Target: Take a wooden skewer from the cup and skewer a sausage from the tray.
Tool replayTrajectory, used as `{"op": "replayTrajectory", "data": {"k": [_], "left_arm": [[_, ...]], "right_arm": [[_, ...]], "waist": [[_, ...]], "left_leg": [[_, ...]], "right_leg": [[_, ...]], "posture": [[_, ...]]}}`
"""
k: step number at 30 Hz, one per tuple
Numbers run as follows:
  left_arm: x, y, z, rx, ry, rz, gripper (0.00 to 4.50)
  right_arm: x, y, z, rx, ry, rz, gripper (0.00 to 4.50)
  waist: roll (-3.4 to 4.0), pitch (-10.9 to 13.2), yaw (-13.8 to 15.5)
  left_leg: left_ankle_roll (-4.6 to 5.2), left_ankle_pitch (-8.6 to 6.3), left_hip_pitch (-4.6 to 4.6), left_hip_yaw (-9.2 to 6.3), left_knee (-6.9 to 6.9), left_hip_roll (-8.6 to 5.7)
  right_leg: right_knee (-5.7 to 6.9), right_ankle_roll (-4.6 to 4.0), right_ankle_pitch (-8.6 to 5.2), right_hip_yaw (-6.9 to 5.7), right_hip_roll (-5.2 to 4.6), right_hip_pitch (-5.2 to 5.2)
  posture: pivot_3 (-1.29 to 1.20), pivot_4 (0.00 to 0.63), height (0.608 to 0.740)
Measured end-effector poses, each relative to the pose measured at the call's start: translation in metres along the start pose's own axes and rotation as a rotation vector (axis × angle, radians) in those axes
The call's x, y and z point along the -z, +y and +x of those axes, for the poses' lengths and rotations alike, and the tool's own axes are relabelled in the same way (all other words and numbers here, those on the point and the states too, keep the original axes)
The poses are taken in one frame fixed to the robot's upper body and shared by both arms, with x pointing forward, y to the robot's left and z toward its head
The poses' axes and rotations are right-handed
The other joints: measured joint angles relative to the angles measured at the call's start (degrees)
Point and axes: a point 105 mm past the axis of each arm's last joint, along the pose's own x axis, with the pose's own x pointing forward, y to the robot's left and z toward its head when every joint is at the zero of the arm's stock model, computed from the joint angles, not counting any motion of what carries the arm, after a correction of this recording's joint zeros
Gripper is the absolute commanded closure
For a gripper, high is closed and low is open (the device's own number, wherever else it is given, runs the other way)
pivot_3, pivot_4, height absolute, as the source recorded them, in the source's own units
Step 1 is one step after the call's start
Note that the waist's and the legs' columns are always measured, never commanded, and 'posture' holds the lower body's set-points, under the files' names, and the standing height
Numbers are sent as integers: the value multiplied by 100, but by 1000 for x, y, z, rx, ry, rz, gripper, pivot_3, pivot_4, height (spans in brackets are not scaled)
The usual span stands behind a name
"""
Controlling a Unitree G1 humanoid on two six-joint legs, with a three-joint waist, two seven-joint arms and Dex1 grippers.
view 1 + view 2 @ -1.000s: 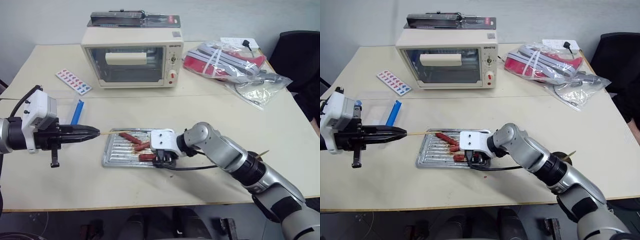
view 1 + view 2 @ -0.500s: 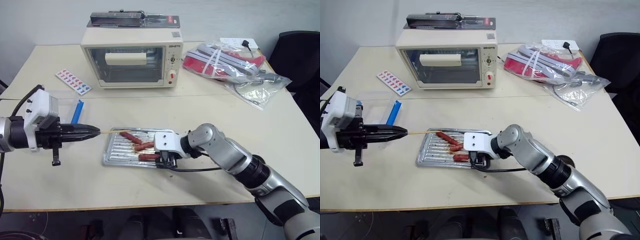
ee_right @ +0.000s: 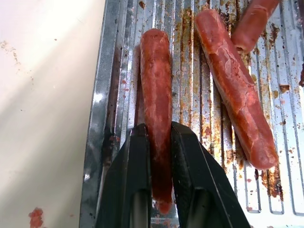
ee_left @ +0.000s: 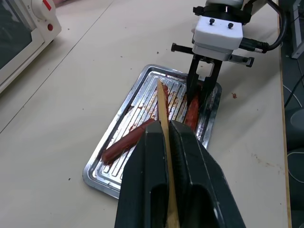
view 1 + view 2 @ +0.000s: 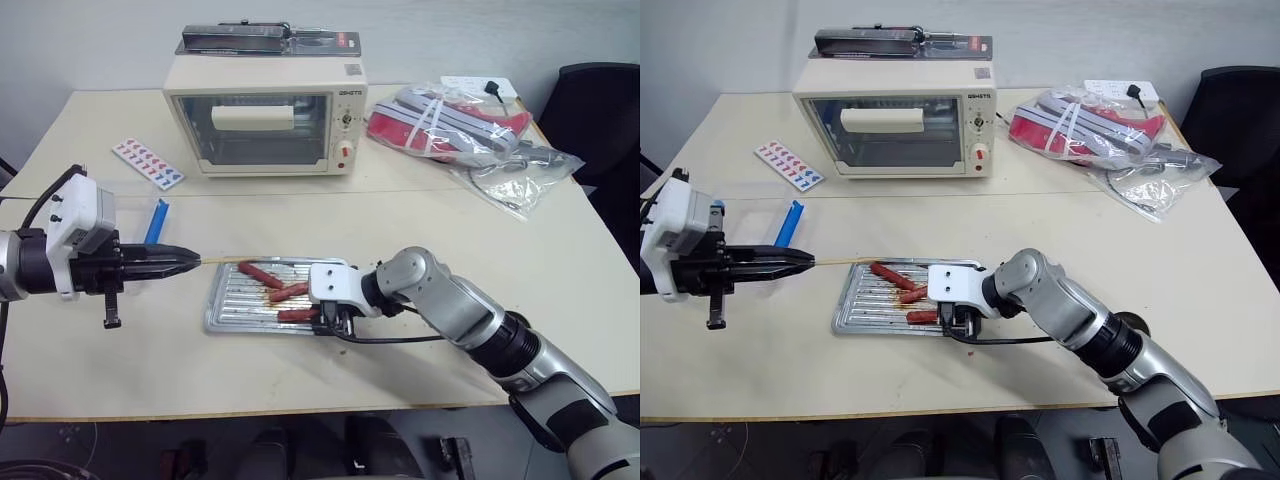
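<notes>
The right tool (image 3: 158, 142) pinches the sausage (image 3: 156, 90) lengthwise on the tray (image 3: 107, 95), left tool (image 4: 167, 137) clamping the wooden skewer (image 4: 163, 107).

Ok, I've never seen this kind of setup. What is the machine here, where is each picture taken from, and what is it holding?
This is a two-armed robot at a table. Two pictures come from cameras on its head, looking down; the other two from a camera on each wrist.

The left gripper is shut on a wooden skewer, pointed toward the tray. The right gripper has closed on one sausage lying in the tray near its edge; two more sausages lie beside it.

Also on the table: a toaster oven and plastic bags.
</notes>
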Motion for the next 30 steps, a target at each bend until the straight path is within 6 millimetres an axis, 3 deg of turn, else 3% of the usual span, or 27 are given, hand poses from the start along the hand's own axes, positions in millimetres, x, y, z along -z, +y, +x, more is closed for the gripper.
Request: {"op": "replayTrajectory", "data": {"k": [4,8,15,19,22,30], "left_arm": [[0,0,1,14,0,-2,4500],[-1,-1,6,45,-3,-1,4500],[-14,-7,16,177,-29,18,4500],[-22,-13,22,241,-31,40,4500],[-31,-18,27,279,-52,71,4500],[-33,-22,41,297,-95,75,4500]], "right_arm": [[2,3,-7,-51,2,88,4246],[-3,3,-26,-128,17,108,4246],[-25,-15,-112,-237,22,171,4246],[-30,-15,-137,-258,4,242,4246],[-41,-14,-146,-281,-27,268,4246],[-45,-13,-147,-312,-47,342,4246]], "waist": [[0,0,1],[2,2,2],[3,3,10],[2,4,16],[2,3,-5],[2,4,23]], "left_leg": [[0,0,-1,0,0,0],[0,0,-3,0,1,-1],[3,-2,-4,-2,-2,-1],[4,-3,-8,-1,-2,-1],[4,-3,-7,3,-3,0],[4,-3,-10,0,1,0]], "right_leg": [[0,0,0,0,0,0],[-2,0,0,0,0,-1],[-5,0,0,-1,-1,-2],[-7,0,0,1,-2,-6],[-6,0,0,3,0,-6],[-5,0,0,2,0,-6]], "posture": [[0,150,740],[0,150,740],[0,150,740],[0,150,740],[0,150,740],[0,150,740]]}}
